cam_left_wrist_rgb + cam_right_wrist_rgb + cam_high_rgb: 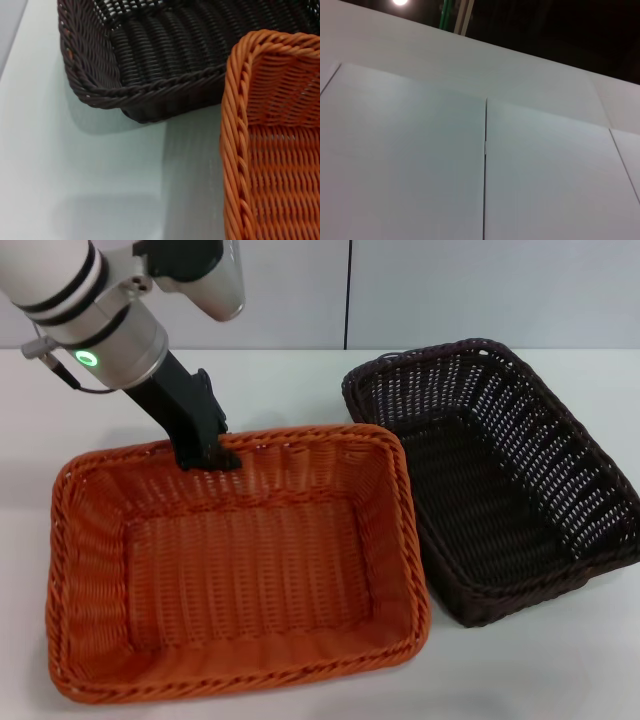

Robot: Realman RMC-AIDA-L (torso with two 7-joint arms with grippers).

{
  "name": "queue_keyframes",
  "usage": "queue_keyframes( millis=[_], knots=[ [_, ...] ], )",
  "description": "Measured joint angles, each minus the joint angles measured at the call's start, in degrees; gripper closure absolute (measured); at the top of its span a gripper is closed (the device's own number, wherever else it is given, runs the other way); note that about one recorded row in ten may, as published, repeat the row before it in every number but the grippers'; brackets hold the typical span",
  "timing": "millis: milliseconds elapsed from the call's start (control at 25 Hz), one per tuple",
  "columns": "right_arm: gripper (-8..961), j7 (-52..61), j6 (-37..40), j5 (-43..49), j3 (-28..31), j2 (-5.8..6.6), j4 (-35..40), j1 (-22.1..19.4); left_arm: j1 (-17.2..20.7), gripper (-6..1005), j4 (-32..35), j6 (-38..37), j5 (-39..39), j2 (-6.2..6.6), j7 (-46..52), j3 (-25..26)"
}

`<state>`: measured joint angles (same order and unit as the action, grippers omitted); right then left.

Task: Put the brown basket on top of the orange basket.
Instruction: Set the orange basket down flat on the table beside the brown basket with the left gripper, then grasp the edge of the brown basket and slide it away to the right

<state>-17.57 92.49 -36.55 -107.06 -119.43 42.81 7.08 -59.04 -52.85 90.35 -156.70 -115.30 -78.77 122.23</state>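
Brown basket (500, 480) sits beside orange basket (235, 560), left pincer (208, 455) gripping its rim.

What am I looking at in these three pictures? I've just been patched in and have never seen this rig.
It is a two-armed robot with a camera on its head and one on each wrist. The head view looks down on a white table. On it lie an orange basket and, to its right, a brown basket, side by side with near corners close together; whether they touch I cannot tell. Both look empty. The left gripper is down at the orange basket's far rim; whether it grips it is unclear. The left wrist view shows a corner of each basket close up. The right wrist view shows pale wall panels with a dark space and a lamp above them, so that arm seems parked away from the work. The brown basket is not yet on the orange one.
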Motion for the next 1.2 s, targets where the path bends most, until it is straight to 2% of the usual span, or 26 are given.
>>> queue_keyframes(
  millis=[240,520,800,1040,1200],
  knots=[
    [163,0.0,0.67,-0.01,-0.12,-0.01,-0.01,-0.11,0.74,768,-0.13,-0.3,-0.28,-0.53,0.49,-0.03],
    [163,-0.02,1.56,-0.01,-0.11,-0.01,-0.03,-0.43,2.93,763,-3.63,-0.38,-0.56,-2.36,0.48,-1.28],
    [162,-0.02,2.32,-0.05,-0.28,-0.1,0.0,-0.84,3.21,757,-3.55,-1.95,-0.77,-2.51,1.1,-3.82],
    [162,-0.15,2.62,-0.18,-0.78,-0.1,0.0,-1.02,3.72,587,-3.83,-4.66,-0.78,-2.55,1.94,-5.66],
    [162,-0.33,2.63,-0.14,-0.87,-0.1,0.05,-1.01,4.3,532,-4.71,-7.38,-0.79,-2.56,2.01,-5.83]
  ],
)
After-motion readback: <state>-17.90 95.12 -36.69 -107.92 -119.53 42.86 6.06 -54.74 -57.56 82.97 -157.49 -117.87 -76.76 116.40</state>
